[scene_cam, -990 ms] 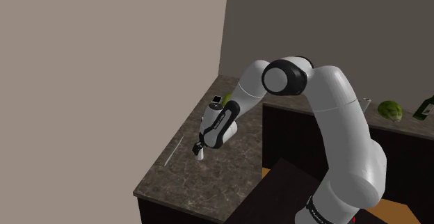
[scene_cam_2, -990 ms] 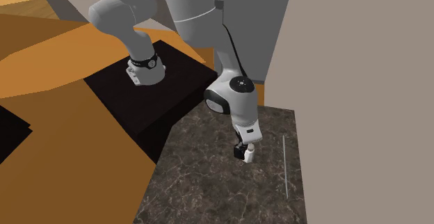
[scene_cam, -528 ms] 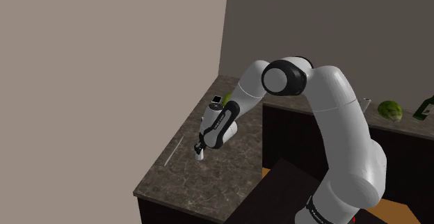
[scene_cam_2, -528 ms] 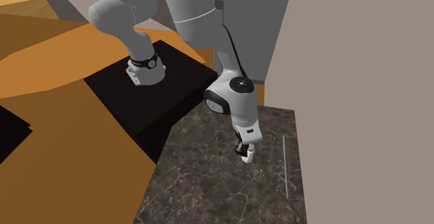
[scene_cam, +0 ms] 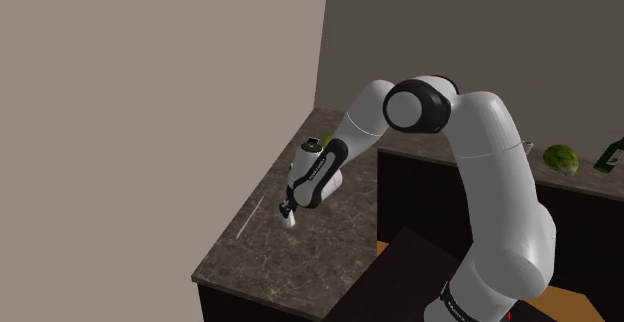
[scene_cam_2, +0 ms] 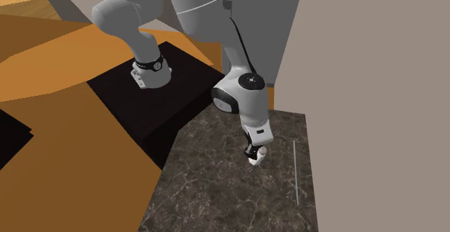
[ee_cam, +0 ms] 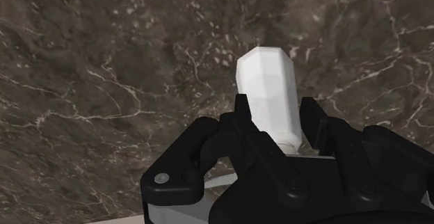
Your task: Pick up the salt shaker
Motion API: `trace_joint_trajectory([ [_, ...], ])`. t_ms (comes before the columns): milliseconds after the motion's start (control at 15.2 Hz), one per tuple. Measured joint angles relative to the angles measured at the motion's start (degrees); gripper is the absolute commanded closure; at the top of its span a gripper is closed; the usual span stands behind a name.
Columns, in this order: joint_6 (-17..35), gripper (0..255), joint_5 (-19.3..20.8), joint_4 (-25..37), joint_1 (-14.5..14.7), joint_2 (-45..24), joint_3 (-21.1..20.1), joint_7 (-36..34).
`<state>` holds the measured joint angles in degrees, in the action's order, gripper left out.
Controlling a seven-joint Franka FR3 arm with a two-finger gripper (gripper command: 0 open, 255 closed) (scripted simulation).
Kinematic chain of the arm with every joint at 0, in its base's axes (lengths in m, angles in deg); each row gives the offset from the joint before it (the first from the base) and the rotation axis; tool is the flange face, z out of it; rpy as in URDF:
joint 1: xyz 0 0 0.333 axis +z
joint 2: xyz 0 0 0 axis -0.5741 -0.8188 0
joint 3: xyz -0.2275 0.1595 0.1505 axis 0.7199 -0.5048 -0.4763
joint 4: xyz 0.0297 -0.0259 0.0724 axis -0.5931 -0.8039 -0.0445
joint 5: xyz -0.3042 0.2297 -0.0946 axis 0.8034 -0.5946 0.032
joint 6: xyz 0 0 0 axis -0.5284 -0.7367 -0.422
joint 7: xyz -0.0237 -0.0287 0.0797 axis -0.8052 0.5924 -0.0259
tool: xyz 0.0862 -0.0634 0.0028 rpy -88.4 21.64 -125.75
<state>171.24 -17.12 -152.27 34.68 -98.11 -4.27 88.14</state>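
Wrist view, nearest of all: the tool point(ee_cam: 277, 115) is clamped on the white salt shaker point(ee_cam: 268, 83). Its 2 black fingers press the shaker's sides, and the shaker's free end points toward the dark veined table point(ee_cam: 104, 62).

Half a second ago the shaker stood upright on the stone. Now the forearm sits a little higher in both exterior views, and the shaker hangs tilted in the grip. I judge that the lift has begun and the pick is nearly done. What remains is to carry it clear without it slipping in the grip.

The second exterior view places the shaker at the frame's centre, close above the table. There the lean is plain, which the wrist view cannot show. It also takes in the black stand point(scene_cam_2: 155, 101) at upper left and the orange floor point(scene_cam_2: 65, 137) at left. Neither appears at the wrist.

The shoulder view puts the tool left of centre, with a thin pale rod point(scene_cam: 250, 215) lying just beside it toward the wall. At the far right edge a green round thing point(scene_cam: 562, 157) and a dark bottle point(scene_cam: 610, 154) rest on another counter.
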Motion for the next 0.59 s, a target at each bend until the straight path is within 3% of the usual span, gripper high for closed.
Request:
trace_joint_trajectory([
  [594, -4.50, 255, -0.43, -2.21, -0.85, 6.71, -0.89, 0.56],
])
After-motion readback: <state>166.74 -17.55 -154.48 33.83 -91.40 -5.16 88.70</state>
